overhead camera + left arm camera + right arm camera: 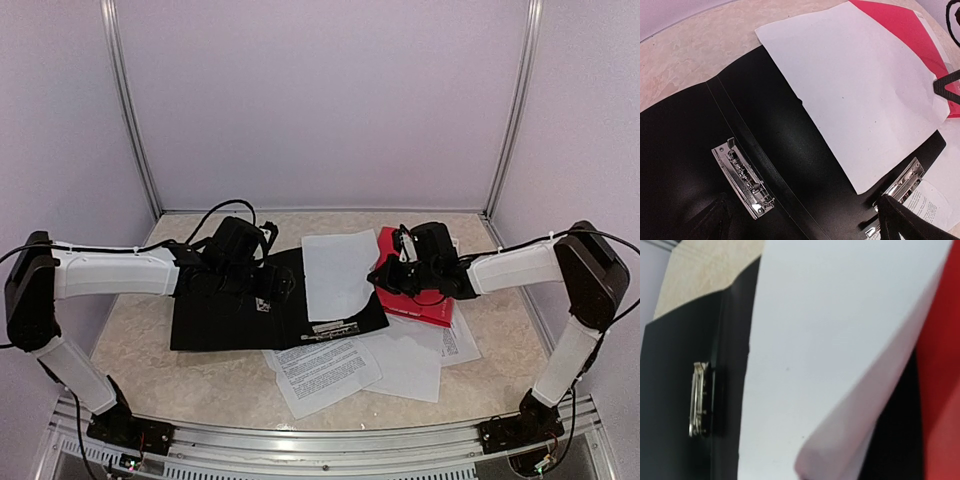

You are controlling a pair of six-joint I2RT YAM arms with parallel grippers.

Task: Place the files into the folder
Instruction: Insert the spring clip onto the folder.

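While your left gripper [268,287] hangs with jaws spread over the black folder [215,322], your right gripper [384,276] is pinching the blank sheet [338,270] lying on it.

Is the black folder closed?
No, the folder lies spread open, so the metal clip inside it shows.

A folder [225,320] is lying open on the table [150,375], left of centre, with a clip [742,177] sitting in it just left of the spine. One sheet [340,272] is resting on its right half, overlapping a second folder [435,310] to the right. More sheets [325,372] are lying just near of both, partly under them.
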